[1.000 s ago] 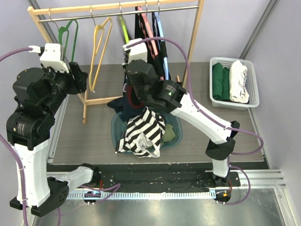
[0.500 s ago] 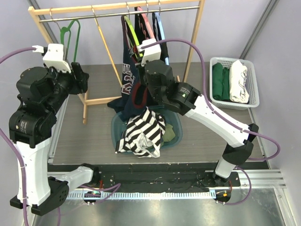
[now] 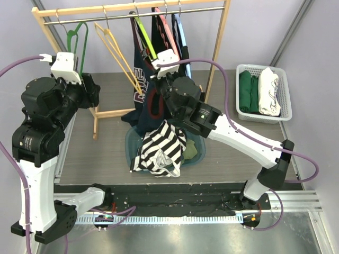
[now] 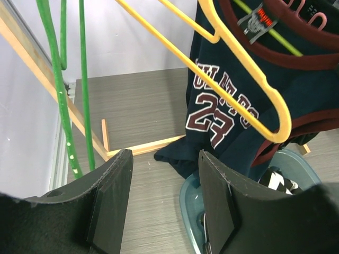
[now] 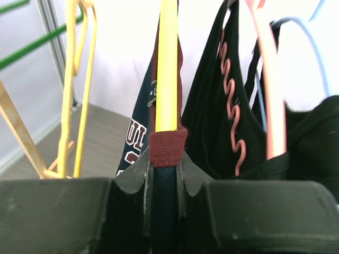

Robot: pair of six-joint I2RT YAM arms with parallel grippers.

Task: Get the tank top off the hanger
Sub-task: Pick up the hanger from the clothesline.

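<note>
right wrist view: the right gripper (image 5: 165,169) pinches the tank top (image 5: 136,140) by its maroon strap (image 5: 168,144) on the lime hanger (image 5: 167,69), whose arm runs straight up and away from the fingers. the left gripper (image 4: 165,180), spread and empty, hangs farther off.

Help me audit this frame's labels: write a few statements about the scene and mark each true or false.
The right gripper is shut on the tank top at its strap. True.
The left gripper holds the yellow hanger. False: its jaws stand open and empty, and the yellow hanger hangs free beyond them.
The green hanger hangs on the rack. True.
The striped garment lies in the white basket. False: it lies in the teal tub; the white basket holds folded clothes.
</note>
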